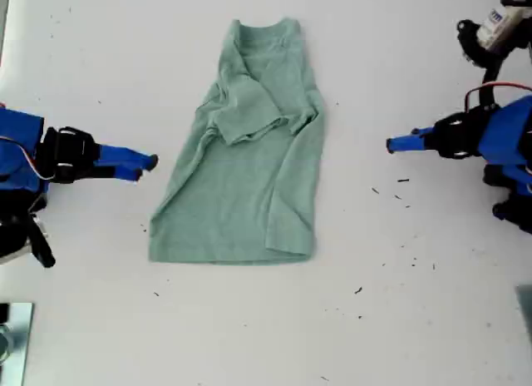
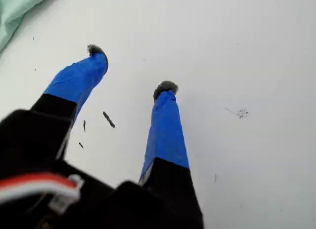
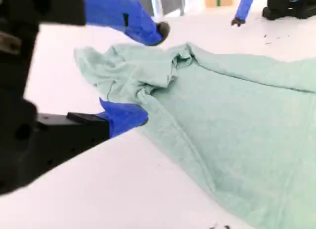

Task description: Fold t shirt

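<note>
My first gripper (image 2: 131,68) hovers over the bare white table (image 1: 399,303) with its blue jaws spread apart and nothing between them, at the exterior view's right. My second gripper (image 3: 150,73), at the exterior view's left, is likewise parted and empty, just beside the t shirt (image 1: 245,165). The shirt lies mid-table between the arms, both sleeves folded inward, neck toward the top of the exterior view

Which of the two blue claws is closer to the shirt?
My second gripper, at the exterior view's left: the t shirt lies just past its jaws, while my first gripper sits farther off.
</note>
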